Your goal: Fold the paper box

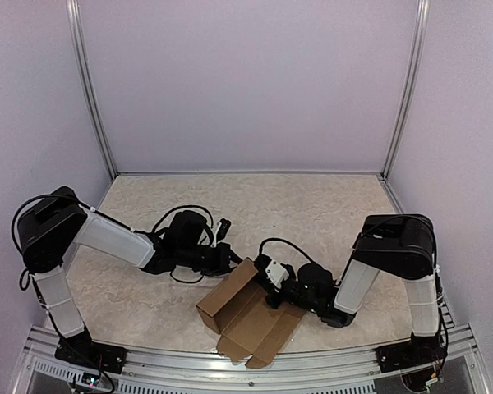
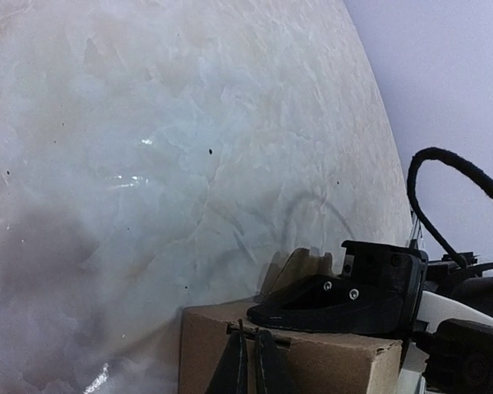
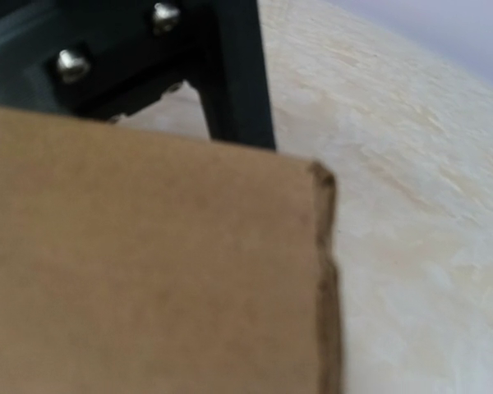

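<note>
Top external shows left gripper (image 1: pixel 232 261) and right gripper (image 1: pixel 268 272), both closed, crowding paper box (image 1: pixel 246 318).

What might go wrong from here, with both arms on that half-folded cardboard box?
1. The left gripper and right gripper both seem to pinch the same raised wall of the paper box, close together; opposing pulls could tear or crease it.
2. The box's loose flaps lie at the near edge of the table; dragging it nearer could push them off.
</note>
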### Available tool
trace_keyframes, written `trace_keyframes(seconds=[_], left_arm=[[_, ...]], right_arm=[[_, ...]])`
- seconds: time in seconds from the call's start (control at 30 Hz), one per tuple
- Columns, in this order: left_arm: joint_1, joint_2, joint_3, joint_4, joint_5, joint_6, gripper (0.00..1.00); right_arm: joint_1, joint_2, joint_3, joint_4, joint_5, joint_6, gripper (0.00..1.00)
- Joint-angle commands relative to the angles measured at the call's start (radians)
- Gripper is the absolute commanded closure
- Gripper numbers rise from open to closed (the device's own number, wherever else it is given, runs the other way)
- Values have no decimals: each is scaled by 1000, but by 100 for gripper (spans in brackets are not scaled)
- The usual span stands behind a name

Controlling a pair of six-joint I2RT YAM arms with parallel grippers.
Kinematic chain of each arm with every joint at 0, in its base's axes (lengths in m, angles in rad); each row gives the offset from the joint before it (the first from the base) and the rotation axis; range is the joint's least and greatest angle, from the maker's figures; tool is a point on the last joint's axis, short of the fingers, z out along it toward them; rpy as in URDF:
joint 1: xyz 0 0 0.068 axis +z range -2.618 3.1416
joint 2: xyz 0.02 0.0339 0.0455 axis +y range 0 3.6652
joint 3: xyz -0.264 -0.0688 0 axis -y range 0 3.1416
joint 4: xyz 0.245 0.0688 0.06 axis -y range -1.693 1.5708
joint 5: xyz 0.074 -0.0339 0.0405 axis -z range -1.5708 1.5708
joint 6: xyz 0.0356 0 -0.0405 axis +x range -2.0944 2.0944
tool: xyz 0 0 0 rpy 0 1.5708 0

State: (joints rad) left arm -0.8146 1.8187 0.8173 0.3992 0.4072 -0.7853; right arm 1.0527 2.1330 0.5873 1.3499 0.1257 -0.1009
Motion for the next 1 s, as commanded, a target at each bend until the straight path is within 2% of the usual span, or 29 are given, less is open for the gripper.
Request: trace_keyframes(seconds=[0.0, 0.57, 0.97], left_arm=[[-68, 34, 19, -9, 104, 11, 94], [-102, 48, 42, 4, 131, 11, 97], [-121, 63, 55, 15, 147, 9, 98]], right_arm=[[9, -31, 31, 250, 111, -16, 100], [31, -11, 94, 226, 309, -11, 100], [31, -4, 151, 193, 377, 5, 100]])
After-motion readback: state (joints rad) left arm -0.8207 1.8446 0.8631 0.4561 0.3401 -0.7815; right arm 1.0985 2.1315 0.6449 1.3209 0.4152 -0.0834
